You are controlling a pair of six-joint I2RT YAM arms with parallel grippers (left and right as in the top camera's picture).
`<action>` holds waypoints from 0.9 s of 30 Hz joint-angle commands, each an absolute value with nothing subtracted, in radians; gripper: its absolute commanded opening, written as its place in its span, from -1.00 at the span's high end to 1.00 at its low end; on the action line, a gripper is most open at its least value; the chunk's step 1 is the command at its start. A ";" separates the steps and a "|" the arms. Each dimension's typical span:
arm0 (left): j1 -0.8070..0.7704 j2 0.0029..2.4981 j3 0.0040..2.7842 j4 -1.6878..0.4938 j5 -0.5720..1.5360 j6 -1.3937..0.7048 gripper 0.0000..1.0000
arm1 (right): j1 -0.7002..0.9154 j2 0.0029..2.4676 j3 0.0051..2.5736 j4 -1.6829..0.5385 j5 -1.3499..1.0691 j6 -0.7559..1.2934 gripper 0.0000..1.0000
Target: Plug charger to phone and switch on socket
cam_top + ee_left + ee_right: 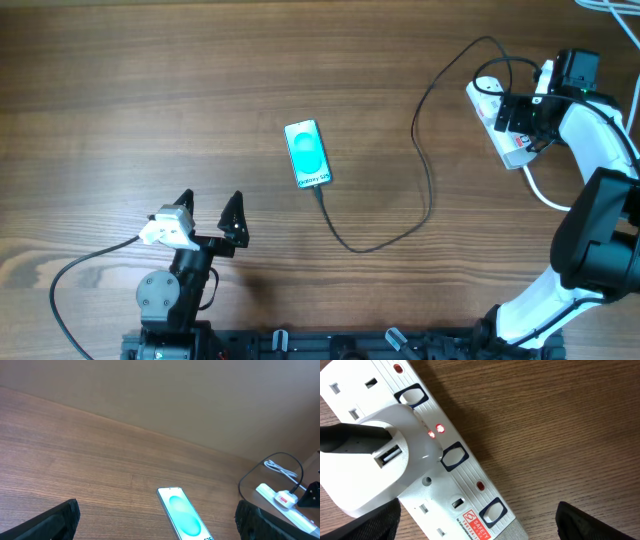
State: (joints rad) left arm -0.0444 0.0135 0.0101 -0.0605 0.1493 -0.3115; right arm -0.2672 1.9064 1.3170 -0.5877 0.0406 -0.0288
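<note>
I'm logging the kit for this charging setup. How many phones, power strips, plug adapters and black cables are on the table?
phone: 1
power strip: 1
plug adapter: 1
black cable: 1
Total: 4

The wooden table (150,80) carries the phone (307,153), the charger (430,195) cable and the socket (512,150).

Teal-screened flat phone (182,516) cropped by left wrist view's bottom edge, elongated white power strip (516,152) partly hidden under right arm (590,130) overhead
</note>
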 commanded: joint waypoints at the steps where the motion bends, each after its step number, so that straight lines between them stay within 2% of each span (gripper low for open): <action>1: -0.049 0.003 0.006 -0.065 0.133 -0.292 -1.00 | -0.263 1.893 1.314 -0.584 0.024 -0.038 -1.00; 9: -0.049 0.003 0.006 -0.065 0.133 -0.292 -1.00 | -0.263 1.883 1.314 -0.581 0.024 -0.038 -0.99; 18: -0.049 0.003 0.006 -0.065 0.133 -0.292 -1.00 | -0.260 1.459 1.314 -0.582 0.024 -0.038 -0.99; 27: -0.049 0.003 0.006 -0.065 0.133 -0.292 -1.00 | -0.152 1.370 1.314 -0.585 0.024 -0.038 -0.98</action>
State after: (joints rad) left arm -0.0444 0.0135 0.0101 -0.0605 0.1493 -0.3115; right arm -0.1970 1.3853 1.3117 -0.5846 0.0402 -0.0288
